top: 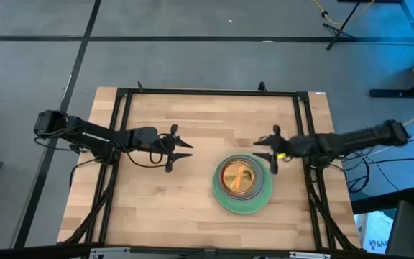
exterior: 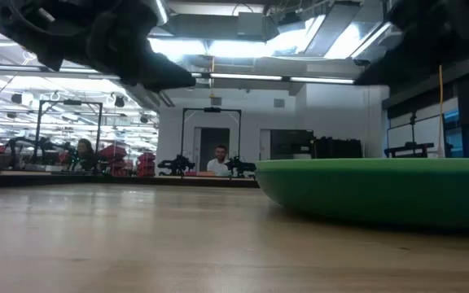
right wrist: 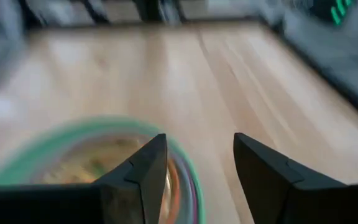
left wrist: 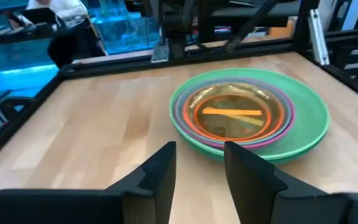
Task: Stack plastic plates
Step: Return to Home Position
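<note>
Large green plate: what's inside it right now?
A stack of smaller plates sits in the large green plate, a translucent orange plate on top, a magenta rim showing around it. The plates lower down are covered; their count is unclear.

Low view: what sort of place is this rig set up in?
Probably a robotics lab or open workshop. Beyond the wooden table, what look like more robot arms stand in a row, a person sits among them, and strip lights run overhead.
</note>
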Controlling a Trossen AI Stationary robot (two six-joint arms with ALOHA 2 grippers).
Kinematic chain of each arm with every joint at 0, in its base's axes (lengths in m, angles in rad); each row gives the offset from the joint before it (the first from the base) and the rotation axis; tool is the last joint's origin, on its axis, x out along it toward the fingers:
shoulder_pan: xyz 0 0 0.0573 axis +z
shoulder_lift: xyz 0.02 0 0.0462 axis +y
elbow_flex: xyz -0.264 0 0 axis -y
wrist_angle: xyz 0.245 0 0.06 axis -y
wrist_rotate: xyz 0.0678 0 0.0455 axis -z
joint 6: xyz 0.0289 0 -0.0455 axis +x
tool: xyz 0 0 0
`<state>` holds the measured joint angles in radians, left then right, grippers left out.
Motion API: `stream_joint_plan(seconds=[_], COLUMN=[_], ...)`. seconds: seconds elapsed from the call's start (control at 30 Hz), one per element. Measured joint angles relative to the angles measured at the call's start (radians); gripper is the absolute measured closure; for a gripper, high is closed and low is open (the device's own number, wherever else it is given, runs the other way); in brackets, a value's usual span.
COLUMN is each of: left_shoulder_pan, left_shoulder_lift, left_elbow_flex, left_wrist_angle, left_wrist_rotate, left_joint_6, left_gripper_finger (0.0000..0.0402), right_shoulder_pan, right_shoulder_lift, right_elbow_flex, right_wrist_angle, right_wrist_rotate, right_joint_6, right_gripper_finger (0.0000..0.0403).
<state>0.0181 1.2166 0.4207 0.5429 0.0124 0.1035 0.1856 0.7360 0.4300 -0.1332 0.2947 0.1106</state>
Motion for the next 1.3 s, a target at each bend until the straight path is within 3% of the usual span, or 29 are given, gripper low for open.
stream_joint_plan(seconds=[0.17,0.27,0.37,0.6,0.8,1.17,1.3], left_shoulder_pan=[0.090,0.126,0.141,0.126,0.123,0.100,0.096], left_shoulder_lift=[-0.016,-0.048,-0.111,-0.334,-0.562,-0.855,-0.939], left_elbow_flex=[-0.051,-0.095,-0.137,-0.271,-0.413,-0.413,-0.413], left_wrist_angle=[0.024,0.054,0.046,0.052,0.037,-0.224,-0.306], left_wrist_rotate=[0.028,0.077,0.082,0.046,0.018,0.008,0.007], left_joint_6=[-0.032,-0.081,-0.117,-0.161,-0.226,-0.201,-0.201], left_gripper_finger=[0.0275,0.0286,0.0312,0.0387,0.0393,0.0397,0.0396], right_shoulder_pan=[-0.249,-0.346,-0.398,-0.409,-0.409,-0.409,-0.409], right_shoulder_lift=[-0.201,-0.290,-0.360,-0.505,-0.597,-0.737,-0.734], right_elbow_flex=[-0.150,-0.209,-0.262,-0.337,-0.352,-0.353,-0.357], right_wrist_angle=[0.191,0.189,0.193,0.190,0.184,0.064,0.061], right_wrist_rotate=[-0.281,-0.388,-0.455,-0.446,-0.427,-0.357,-0.348], right_joint_6=[-0.057,-0.032,0.008,0.040,0.045,0.046,0.047], right_gripper_finger=[0.0226,0.0242,0.0282,0.0394,0.0385,0.0398,0.0401])
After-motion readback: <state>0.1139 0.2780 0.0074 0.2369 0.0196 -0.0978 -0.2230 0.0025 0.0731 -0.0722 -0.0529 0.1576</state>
